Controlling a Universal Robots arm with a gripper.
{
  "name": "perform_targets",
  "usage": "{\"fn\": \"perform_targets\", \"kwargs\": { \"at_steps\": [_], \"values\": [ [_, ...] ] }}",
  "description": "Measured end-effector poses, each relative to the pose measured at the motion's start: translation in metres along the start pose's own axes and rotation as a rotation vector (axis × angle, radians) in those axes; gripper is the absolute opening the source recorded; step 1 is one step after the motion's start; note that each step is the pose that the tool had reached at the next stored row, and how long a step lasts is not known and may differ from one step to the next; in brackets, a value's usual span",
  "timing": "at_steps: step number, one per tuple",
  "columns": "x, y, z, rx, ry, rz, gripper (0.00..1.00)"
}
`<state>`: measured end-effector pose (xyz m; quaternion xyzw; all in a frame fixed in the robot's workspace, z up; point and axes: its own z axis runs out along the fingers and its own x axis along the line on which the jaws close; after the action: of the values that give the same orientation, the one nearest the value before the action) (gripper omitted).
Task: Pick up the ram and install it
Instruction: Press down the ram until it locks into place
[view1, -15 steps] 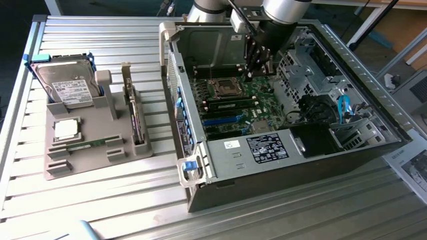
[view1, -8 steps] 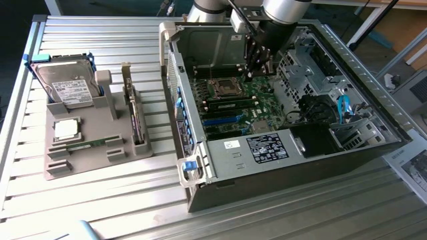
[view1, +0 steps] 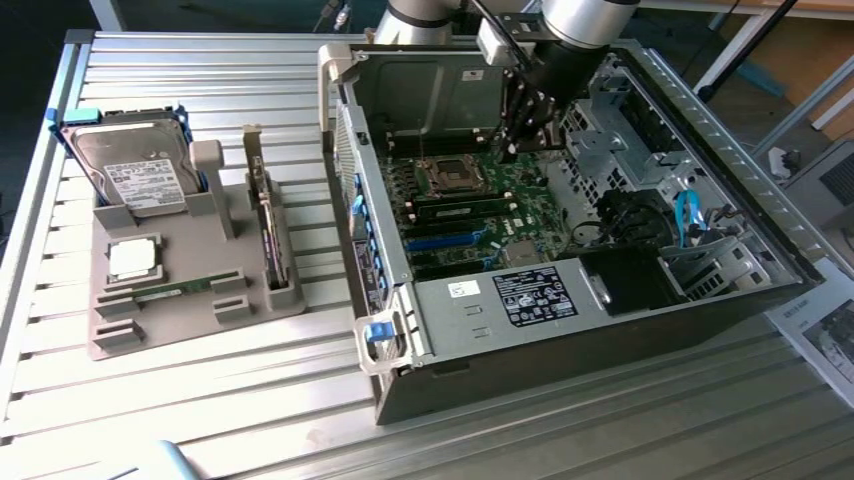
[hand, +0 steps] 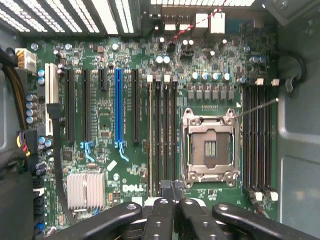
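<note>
Hovering with black metal end effector (hand: 170, 196) closed, long black memory slots (hand: 165, 135) directly beneath, lined up lengthwise for seating; holding nothing.

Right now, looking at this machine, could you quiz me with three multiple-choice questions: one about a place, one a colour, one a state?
1. Where is the pincer relative to the open computer case? A inside it; B beneath it; C behind it.
2. What colour is the odd long slot among black ones? A red; B blue; C pink.
3. The processor socket is: A empty; B fan-covered; C holding a chip.
Answers: A, it hangs over the motherboard; B, plainly blue in the wrist view; A, bare contacts show inside its frame.
</note>
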<state>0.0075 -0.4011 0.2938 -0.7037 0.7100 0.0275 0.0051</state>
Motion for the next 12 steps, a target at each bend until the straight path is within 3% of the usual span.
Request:
{"fn": "perform_targets", "kwargs": {
  "at_steps": [7,12],
  "values": [
    [0.0,-0.0187,-0.0005,0.0,-0.0001,0.0,0.1],
    [0.0,-0.0191,-0.0002,0.0001,-0.0003,0.0,0.1]
  ]
}}
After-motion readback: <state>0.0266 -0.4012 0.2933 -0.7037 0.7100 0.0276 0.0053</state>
